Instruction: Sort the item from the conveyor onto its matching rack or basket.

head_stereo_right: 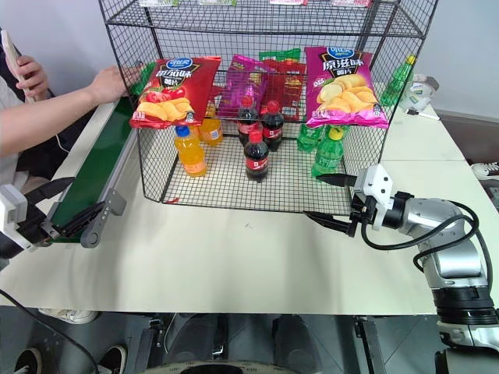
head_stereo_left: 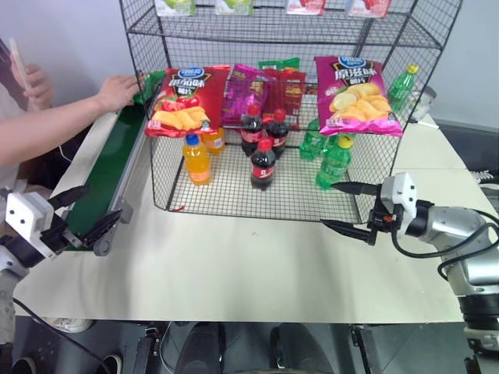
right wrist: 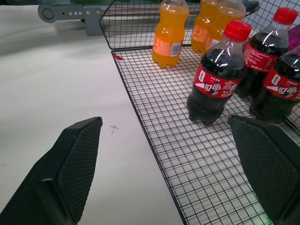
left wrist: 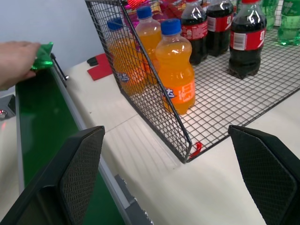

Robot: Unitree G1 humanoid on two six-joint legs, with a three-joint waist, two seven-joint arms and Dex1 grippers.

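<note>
Down at the lower left, the left gripper [head_stereo_left: 84, 210] hangs with fingers spread wide and empty over the near end of the conveyor [head_stereo_left: 101, 175]. At the right, the right gripper [head_stereo_left: 343, 205] gapes empty before the rack [head_stereo_left: 234, 191], above the cream table [head_stereo_left: 234, 269]. At the upper left, a person's hand [head_stereo_left: 118, 92] presses the green crisp bag [head_stereo_left: 148, 84] on the belt's far end. Behind stands a pale wall [head_stereo_left: 70, 39].

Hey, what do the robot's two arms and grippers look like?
Each gripper, left and right, has two black pointed fingers; the pads carry a fine mesh texture. Both sit on white blocky wrist housings. The right arm is silver-grey metal with black joints and a looping black cable.
</note>
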